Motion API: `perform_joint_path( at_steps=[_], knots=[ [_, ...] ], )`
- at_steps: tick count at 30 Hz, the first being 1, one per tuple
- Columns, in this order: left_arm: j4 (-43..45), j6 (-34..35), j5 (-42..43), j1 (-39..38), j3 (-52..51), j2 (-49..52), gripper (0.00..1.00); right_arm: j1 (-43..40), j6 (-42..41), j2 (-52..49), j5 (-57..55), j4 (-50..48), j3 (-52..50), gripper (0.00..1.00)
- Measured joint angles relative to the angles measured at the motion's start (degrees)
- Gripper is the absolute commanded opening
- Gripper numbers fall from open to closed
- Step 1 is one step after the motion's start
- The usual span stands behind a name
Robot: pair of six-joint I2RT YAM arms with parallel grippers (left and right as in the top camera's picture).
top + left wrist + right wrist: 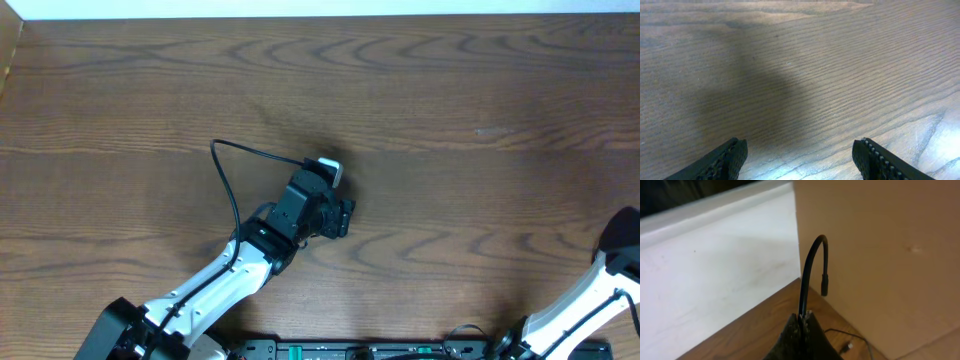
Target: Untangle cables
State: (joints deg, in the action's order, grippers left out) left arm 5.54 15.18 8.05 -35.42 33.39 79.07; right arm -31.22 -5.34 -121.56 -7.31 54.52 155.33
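Right end effector is clamped tight on a black cable, out by the right edge of the tabletop, near the robot-side corner. The cord arcs up and its plug dangles free. It's a thin pinch on a short cord, so it could slip, and a drop there likely lands off the tabletop. Left end effector gapes wide over bare wood mid-tabletop, holding nothing; close there and it grabs air.

The bench is dark brown wood grain, glossy under soft light. A white ledge and a tan panel border it.
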Motion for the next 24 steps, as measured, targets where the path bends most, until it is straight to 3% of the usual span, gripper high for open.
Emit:
perform_joint_path(
  at_steps=[12,24],
  knots=[
    [1.2,0.0,0.6,0.0,0.0,0.0,0.73,5.2,4.8,-18.9,-0.7,0.2,0.2,0.01],
    [1.2,0.0,0.6,0.0,0.0,0.0,0.74,5.3,1.1,-30.1,-8.5,7.8,0.0,0.01]
  ],
)
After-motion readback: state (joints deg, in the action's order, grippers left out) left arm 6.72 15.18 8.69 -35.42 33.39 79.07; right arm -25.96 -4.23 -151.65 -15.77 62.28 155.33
